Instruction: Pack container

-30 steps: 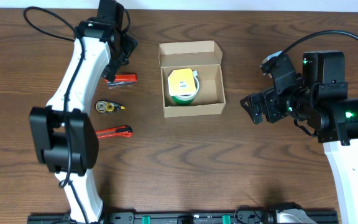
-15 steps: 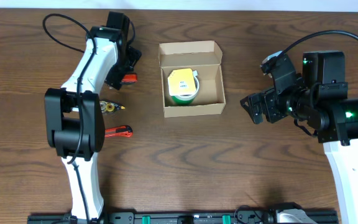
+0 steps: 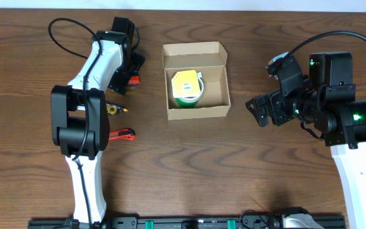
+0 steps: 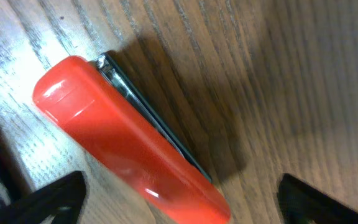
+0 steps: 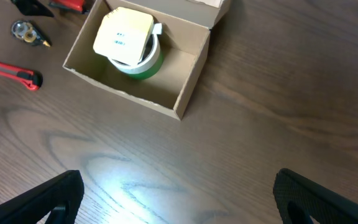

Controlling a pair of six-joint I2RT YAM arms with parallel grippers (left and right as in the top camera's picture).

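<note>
Top-down overhead, right wrist: shared container (image 3: 213,89)

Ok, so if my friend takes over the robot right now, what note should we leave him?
Left gripper: open, low over the red tool, left of the container; not closed on it.
Right gripper: open, hovering right of the container, holding nothing.
Container: flap open, green tape roll inside.
Done: the roll is packed.
Left: the red tool, the small round dispenser and the red cutter lie on the table outside the container. Pack them, then probably close the flap.
</note>
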